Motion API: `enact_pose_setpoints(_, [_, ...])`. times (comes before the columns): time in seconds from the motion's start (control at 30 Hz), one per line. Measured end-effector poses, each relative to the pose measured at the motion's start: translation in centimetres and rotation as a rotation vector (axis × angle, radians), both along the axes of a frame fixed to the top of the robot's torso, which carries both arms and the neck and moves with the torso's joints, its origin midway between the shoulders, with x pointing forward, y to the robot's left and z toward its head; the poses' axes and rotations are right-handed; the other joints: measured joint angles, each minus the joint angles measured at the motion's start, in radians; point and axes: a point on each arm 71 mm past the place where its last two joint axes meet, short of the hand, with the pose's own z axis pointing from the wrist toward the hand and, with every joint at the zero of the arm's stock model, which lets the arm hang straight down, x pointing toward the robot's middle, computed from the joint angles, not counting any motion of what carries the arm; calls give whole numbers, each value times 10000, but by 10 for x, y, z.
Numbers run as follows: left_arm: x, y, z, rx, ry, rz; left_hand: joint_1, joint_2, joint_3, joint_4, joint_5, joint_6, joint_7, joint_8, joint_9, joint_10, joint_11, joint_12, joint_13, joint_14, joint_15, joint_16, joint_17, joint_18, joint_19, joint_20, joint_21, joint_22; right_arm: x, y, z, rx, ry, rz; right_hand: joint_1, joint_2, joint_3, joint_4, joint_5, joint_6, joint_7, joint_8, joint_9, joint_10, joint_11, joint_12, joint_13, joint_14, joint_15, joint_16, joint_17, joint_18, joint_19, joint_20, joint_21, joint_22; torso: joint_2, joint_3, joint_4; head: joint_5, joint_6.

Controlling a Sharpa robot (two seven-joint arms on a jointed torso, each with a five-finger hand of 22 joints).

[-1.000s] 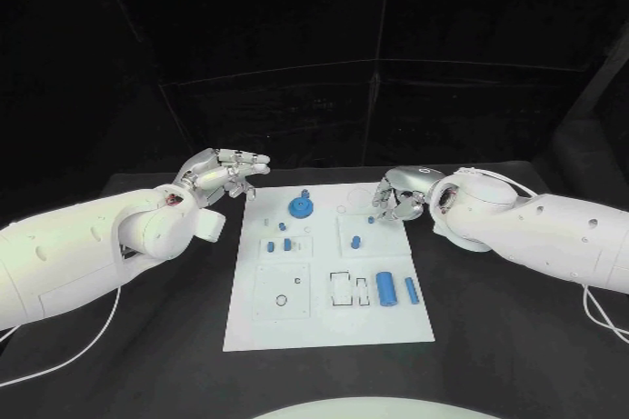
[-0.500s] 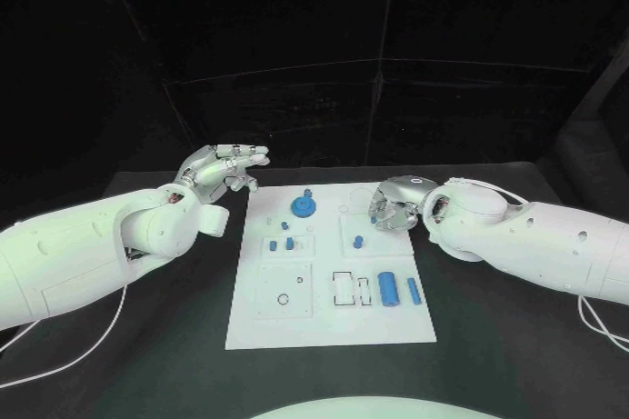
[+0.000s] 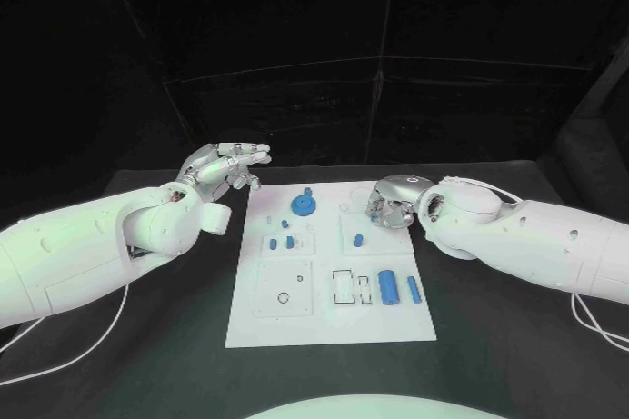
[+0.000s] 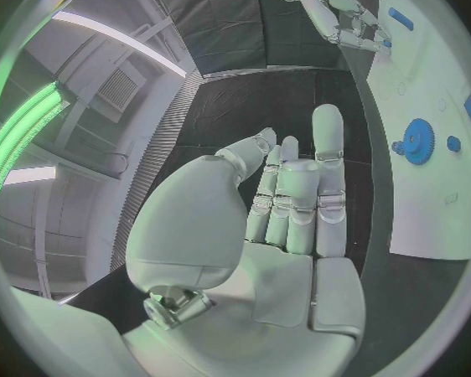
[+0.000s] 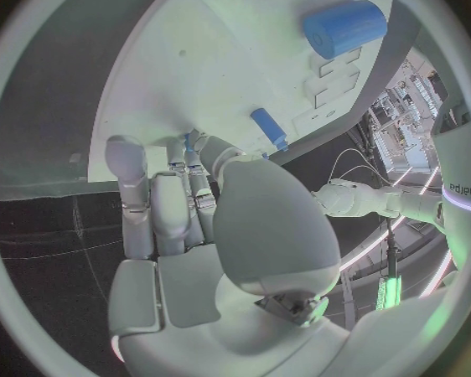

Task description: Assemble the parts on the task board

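Head view: the white task board [image 3: 331,283] lies mid-tabletop [image 3: 511,328]. A blue gear [image 3: 303,204] sits near its far edge, 2 blue cylinders [image 3: 388,286] near its right edge. The left hand [image 3: 225,167] hovers off the board's far left corner, empty, fingers loosely apart. The right hand [image 3: 391,204] hangs over the far right corner.

Left wrist view: left hand [image 4: 282,209] flat, holding nothing, beside the gear [image 4: 416,136].

Right wrist view: right hand [image 5: 188,201] over the board [image 5: 225,67]; whether its fingers pinch a small blue part [image 5: 267,126] I cannot tell.
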Motion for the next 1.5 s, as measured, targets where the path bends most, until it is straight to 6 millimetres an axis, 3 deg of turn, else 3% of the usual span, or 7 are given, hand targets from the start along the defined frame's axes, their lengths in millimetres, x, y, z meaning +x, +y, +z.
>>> enact_pose_setpoints(0.1, [0, 0, 0, 2, 1, 1, 0, 0, 0, 0, 0, 0, 0, 0, 0, 0, 0, 0, 0, 0, 0, 0, 0, -1, 0, 0, 0, 1, 0, 1, 0, -18, 5, 28, 68, 68, 310, -104, -151, 268, -39, 0, 32, 274, -65, -2, -58, 0, 0, 27, 56, -162, 57, -57, 152, 191, 0, 0, 0, 1, -15])
enact_pose_setpoints(0.37, [0, 0, 0, 15, -4, -5, 0, 0, 0, 0, 0, 0, 0, 0, 0, -1, 0, 0, -1, 0, 0, 0, 0, -2, 0, 0, 0, 1, 1, 4, 0, -143, -68, 30, 87, 91, 904, -352, -334, 608, -126, 72, 52, 643, -186, 29, -90, 2, -76, 27, 2, -162, 204, -136, 468, 649, -3, -3, 0, 9, -35])
enact_pose_setpoints(1.07, [0, 1, 0, 143, -52, 67, 41, 40, -27, -28, 0, -112, 35, 0, -26, -165, 88, 0, -2, -71, 0, 0, -30, -4, 0, 0, -72, -29, -7, 5, -1, -242, -443, -183, -99, 64, 1277, -550, -395, 736, -171, 66, 29, 773, -201, -99, -132, 2, -75, 107, 17, -160, 375, -163, 772, 1108, -17, -7, -3, 57, -75])
enact_pose_setpoints(1.17, [0, 2, 0, 171, -50, 107, 41, 40, -28, -28, 0, -112, 35, -1, -26, -165, 88, 0, -3, -71, 1, 0, -11, -4, 0, 0, -72, -35, -10, 4, 1, -119, -588, -227, -99, 64, 1323, -572, -395, 767, -141, 65, 25, 786, -187, -100, -126, 1, -75, 107, 29, -318, 376, -162, 814, 1170, -18, -7, 0, 58, -61])
enact_pose_setpoints(1.5, [2, 5, -1, 290, -59, 238, 41, 40, -27, -28, 0, -112, 35, -1, -25, -165, 88, 0, -3, -70, 1, 0, 73, -5, 0, 0, -72, -38, -23, 1, 12, 369, -1015, -164, -138, 24, 1470, -643, -396, 769, -139, 40, 17, 785, -186, -150, -112, 1, -75, 144, 56, -317, 411, -197, 894, 1293, -21, -8, 8, 99, -21])
